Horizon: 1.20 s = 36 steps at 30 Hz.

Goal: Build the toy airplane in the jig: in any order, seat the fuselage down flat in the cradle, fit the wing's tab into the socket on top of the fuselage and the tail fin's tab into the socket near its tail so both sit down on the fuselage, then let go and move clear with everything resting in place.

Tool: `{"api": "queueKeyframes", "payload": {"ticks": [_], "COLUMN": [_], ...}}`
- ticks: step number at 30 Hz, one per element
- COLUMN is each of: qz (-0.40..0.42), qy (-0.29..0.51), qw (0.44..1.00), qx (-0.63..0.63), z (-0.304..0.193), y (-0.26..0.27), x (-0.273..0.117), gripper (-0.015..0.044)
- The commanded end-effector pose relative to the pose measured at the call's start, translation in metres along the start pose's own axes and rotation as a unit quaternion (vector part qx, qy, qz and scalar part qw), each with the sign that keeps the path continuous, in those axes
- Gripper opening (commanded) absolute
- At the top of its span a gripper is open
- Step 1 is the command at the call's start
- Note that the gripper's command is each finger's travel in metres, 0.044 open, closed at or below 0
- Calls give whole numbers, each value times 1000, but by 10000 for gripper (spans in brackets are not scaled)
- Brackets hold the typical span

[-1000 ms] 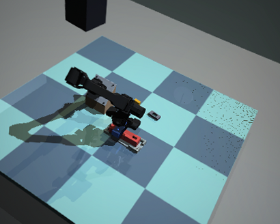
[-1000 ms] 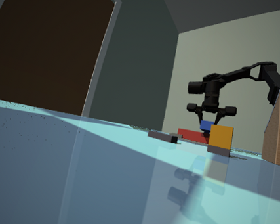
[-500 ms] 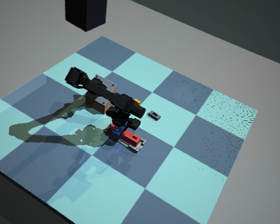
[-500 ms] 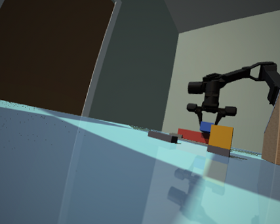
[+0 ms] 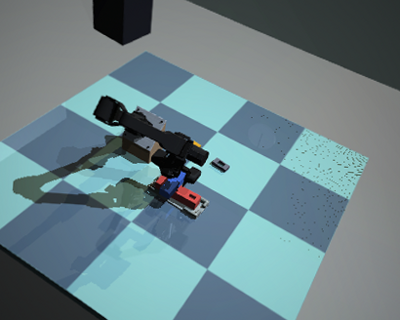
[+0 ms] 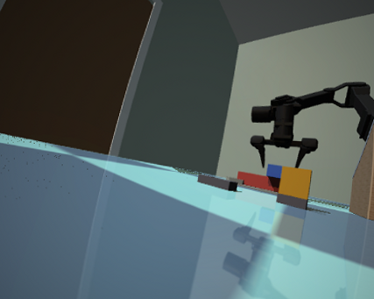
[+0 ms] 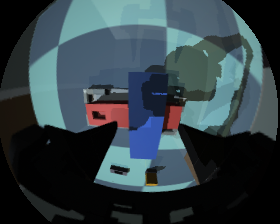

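The red fuselage [image 5: 188,196] [image 6: 252,180] [image 7: 107,119] lies in the grey cradle [image 5: 202,211]. The blue wing [image 5: 168,188] [image 6: 274,171] [image 7: 147,100] lies crosswise on top of the fuselage; its tab and the socket under it are hidden, so how fully it sits cannot be told. The orange tail fin [image 5: 196,144] [image 6: 295,183] [image 7: 151,178] stands upright in a dark holder [image 6: 292,201], apart from the fuselage. A small socket opening shows near the fuselage's uncovered end. My gripper [image 6: 280,166] [image 7: 148,125] is wide open just above the wing, its fingers on either side of it, holding nothing.
A second small dark holder [image 5: 219,164] [image 6: 215,181] [image 7: 120,170], empty with a slot, lies on the table beside the cradle. The arm's wooden base block [image 5: 141,148] [image 6: 368,174] stands behind the cradle, near the tail fin.
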<state>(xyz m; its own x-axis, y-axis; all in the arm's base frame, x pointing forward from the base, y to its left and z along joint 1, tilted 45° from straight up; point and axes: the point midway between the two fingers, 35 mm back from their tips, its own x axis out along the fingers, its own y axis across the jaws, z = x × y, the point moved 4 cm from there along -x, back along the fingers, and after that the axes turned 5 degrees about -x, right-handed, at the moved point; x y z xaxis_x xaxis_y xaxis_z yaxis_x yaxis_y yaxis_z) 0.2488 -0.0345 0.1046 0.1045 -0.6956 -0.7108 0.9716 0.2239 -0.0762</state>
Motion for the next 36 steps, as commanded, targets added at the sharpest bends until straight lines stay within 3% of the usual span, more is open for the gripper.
{"api": "queueKeyframes", "payload": {"ticks": [1, 4, 10, 15, 20, 25, 36], "qz": [10, 10, 10, 9, 8, 6, 6], "qy": [2, -1, -2, -4, -6, -8, -8], "qw": [1000, 1000, 1000, 978, 901, 779, 760], "qx": [1, 0, -8, -210, -434, -626, -650], "z": [-1, -1, -2, -2, -1, -1, -1], "y": [5, 1, 4, 4, 4, 5, 5], "x": [-40, -73, -76, -75, -73, -72, -72], "gripper": [440, 440, 440, 440, 440, 440, 440]}}
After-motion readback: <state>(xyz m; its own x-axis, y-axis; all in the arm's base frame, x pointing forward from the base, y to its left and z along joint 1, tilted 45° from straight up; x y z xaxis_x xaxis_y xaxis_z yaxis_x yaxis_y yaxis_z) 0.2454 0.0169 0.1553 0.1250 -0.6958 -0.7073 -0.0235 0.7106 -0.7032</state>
